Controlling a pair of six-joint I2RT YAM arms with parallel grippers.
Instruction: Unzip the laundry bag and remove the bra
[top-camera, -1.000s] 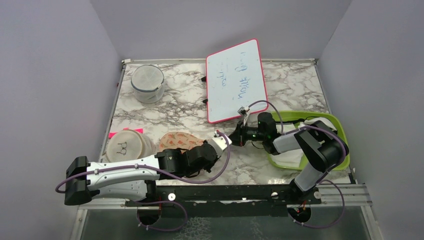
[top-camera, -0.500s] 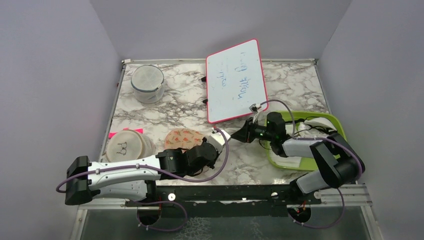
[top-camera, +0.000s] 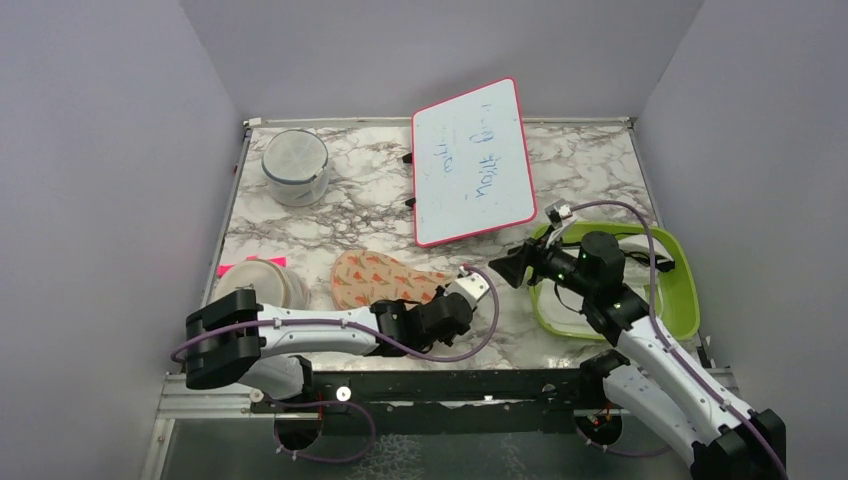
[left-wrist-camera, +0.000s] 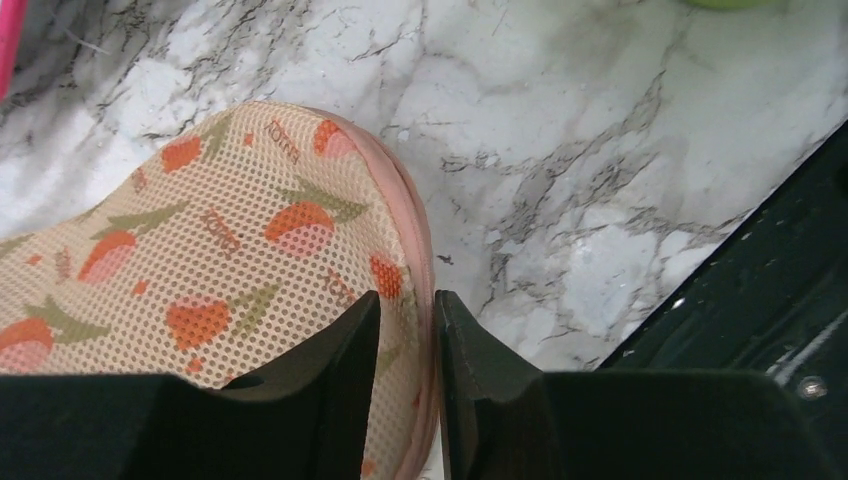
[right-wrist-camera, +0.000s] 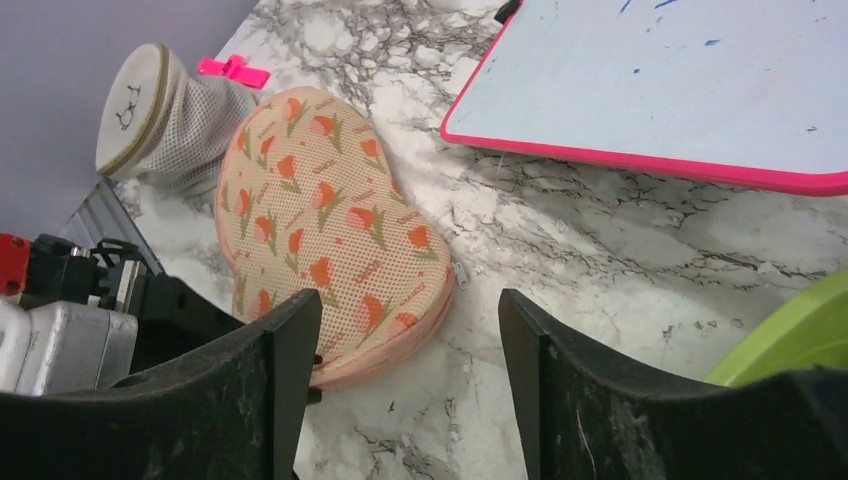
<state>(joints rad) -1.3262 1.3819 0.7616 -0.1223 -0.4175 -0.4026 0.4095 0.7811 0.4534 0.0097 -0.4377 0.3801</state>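
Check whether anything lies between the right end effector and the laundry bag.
Nothing visible does: only bare marble table separates the open right end effector from the laundry bag.

The laundry bag (left-wrist-camera: 200, 270) lies flat on the marble table (left-wrist-camera: 600, 180), filling the lower left; its peach mesh carries orange-red and green motifs, and a pink rim curves round its rounded end; the left gripper (left-wrist-camera: 408, 305) reaches in from the bottom edge, its black fingers (left-wrist-camera: 330, 380) set with a narrow gap on either side of that rim; whether they pinch it cannot be told; a dark rail (left-wrist-camera: 760, 290) with a small screw (left-wrist-camera: 806, 386) crosses the lower right corner; a pink strip (left-wrist-camera: 8, 40) shows at the upper left edge.
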